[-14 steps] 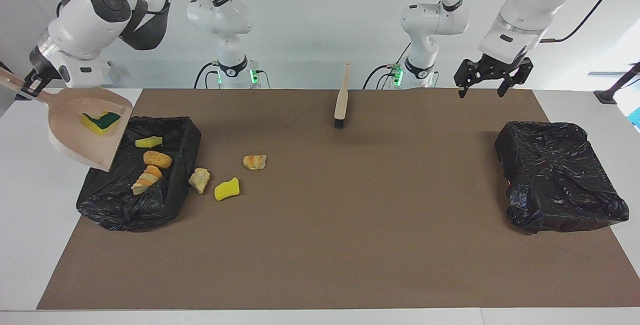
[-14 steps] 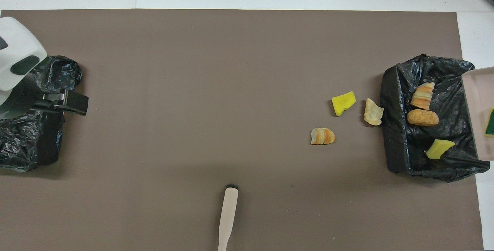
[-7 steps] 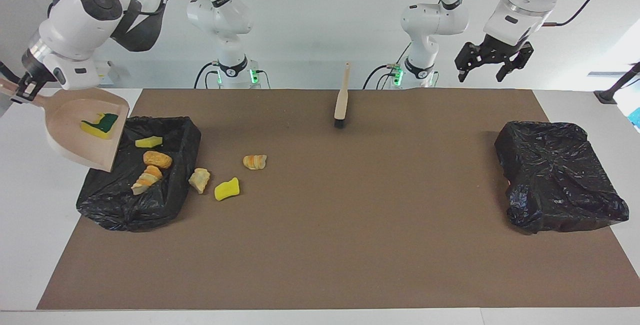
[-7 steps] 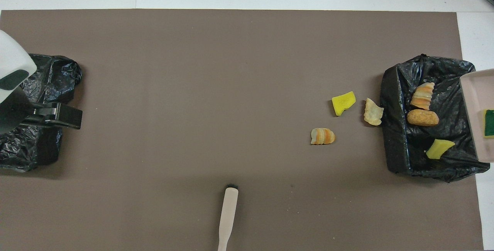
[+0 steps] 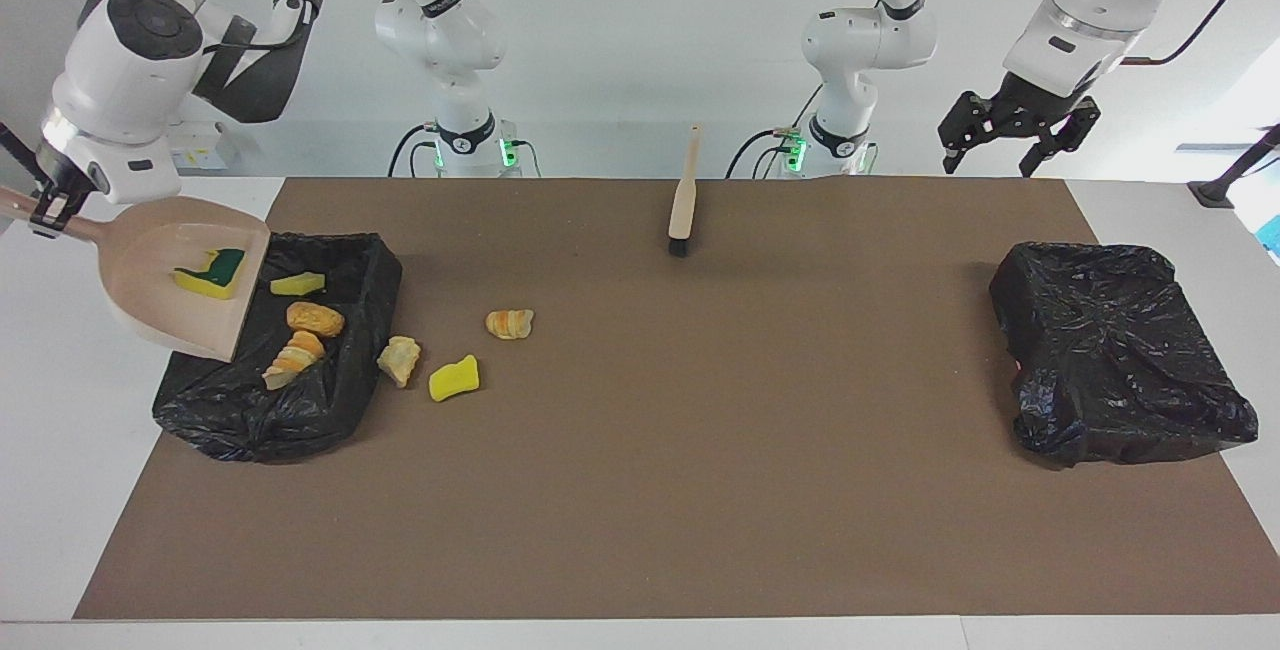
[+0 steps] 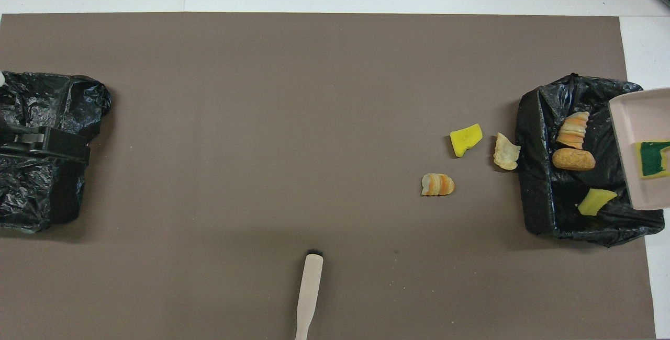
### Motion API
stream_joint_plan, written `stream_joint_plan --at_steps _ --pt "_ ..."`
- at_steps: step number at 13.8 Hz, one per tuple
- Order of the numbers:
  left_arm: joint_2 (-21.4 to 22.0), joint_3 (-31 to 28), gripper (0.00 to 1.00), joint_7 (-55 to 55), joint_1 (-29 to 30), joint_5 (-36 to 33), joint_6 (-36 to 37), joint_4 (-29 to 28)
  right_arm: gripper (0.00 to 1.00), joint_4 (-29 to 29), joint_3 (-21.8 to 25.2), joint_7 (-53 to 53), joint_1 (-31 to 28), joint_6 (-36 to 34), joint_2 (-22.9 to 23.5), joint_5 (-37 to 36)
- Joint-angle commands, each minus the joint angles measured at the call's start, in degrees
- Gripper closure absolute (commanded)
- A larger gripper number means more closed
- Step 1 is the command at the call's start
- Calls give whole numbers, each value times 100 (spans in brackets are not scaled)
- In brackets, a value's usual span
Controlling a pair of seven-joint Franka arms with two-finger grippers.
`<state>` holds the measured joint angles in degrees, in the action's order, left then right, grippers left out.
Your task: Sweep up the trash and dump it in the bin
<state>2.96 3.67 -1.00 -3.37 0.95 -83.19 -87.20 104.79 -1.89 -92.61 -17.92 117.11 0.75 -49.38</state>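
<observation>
My right gripper (image 5: 45, 205) is shut on the handle of the beige dustpan (image 5: 150, 300), held tilted over the edge of a black-bagged bin (image 5: 385, 275). A yellow-green sponge (image 5: 210, 270) lies in the pan. In the bin lie a yellow sponge piece (image 5: 297, 283), a tan lump (image 5: 315, 318) and a striped lump (image 5: 293, 358). On the mat beside the bin lie a pale lump (image 5: 399, 360), a yellow sponge (image 5: 453, 378) and a striped lump (image 5: 509, 323). My left gripper (image 5: 987, 162) hangs open and empty in the air at the left arm's end.
The beige brush (image 5: 683, 192) lies on the brown mat near the robots, mid-table; it also shows in the overhead view (image 6: 309, 293). A second black-bagged bin (image 5: 1115, 350) stands at the left arm's end, with the left gripper (image 6: 78, 146) over it.
The dustpan has swung further over the bin, the sponge still in it. My left gripper has drawn back toward the left arm's end of the table.
</observation>
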Motion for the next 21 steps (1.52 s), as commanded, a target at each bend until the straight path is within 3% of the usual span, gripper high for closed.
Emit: stream_joint_plan --at_steps 1,4,10,14,16,21 --pt "-24 38 0 100 47 -60 83 124 100 7 -13 6 -27 119 -58 -27" --pt "81 55 0 91 47 -87 57 80 100 -108 -13 -47 -273 294 -75 -598" --pt "82 47 0 82 56 -69 109 62 100 358 -83 374 -27 304 -198 95" --pt "82 38 0 56 144 -69 101 54 100 60 -57 348 -80 216 -250 -693" --pt "82 64 0 56 65 -51 83 62 100 59 -109 724 34 -72 -426 -1194" --pt "82 82 0 91 56 -51 74 54 100 120 -154 1227 1245 -1470 -664 -2215"
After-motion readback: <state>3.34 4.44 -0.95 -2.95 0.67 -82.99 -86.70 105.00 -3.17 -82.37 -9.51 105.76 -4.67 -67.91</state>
